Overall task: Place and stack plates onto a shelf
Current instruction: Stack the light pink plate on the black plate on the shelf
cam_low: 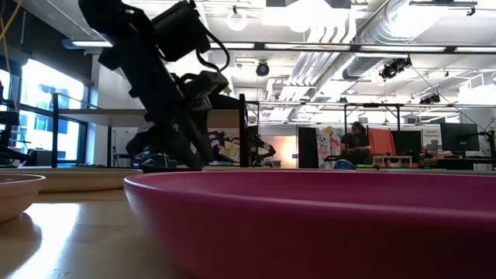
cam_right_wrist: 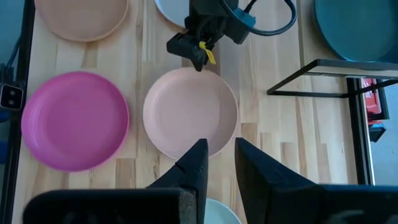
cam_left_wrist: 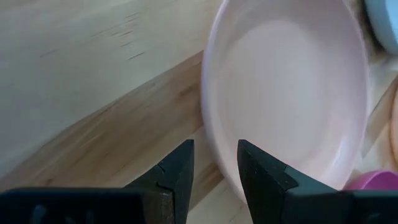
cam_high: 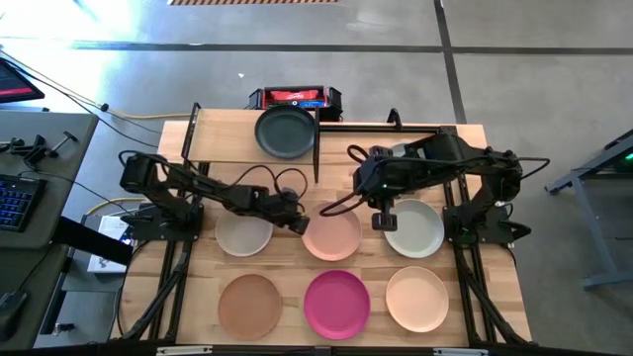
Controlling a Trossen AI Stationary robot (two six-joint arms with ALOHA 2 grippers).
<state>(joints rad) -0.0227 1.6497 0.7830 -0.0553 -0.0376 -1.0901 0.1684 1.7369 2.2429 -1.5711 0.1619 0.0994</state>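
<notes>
Six plates lie flat on the slatted table: off-white [cam_high: 243, 234], peach [cam_high: 331, 236], pale green [cam_high: 414, 227], tan [cam_high: 249, 306], magenta [cam_high: 336, 304] and cream [cam_high: 416, 299]. A dark teal plate [cam_high: 286, 132] rests on the shelf [cam_high: 223, 138] at the table's far side. My left gripper [cam_high: 300, 221] is open and low at the peach plate's left rim. My right gripper [cam_high: 384, 220] is open and raised between the peach plate [cam_right_wrist: 189, 112] and the pale green one, touching nothing. My left gripper [cam_left_wrist: 216, 165] comes slanting down from the table's left onto the peach plate's left rim [cam_left_wrist: 211, 143]. One finger [cam_left_wrist: 183, 168] stands outside the rim and the other [cam_left_wrist: 261, 180] over the inside. I cannot tell whether they touch it. The plate lies flat on the table.
A red and black object [cam_high: 294, 97] sits behind the shelf. The shelf's black frame [cam_right_wrist: 323, 74] rises beside the peach plate. Bare wood shows on the shelf's left half. A desk with a keyboard [cam_high: 15, 198] stands to the left.
</notes>
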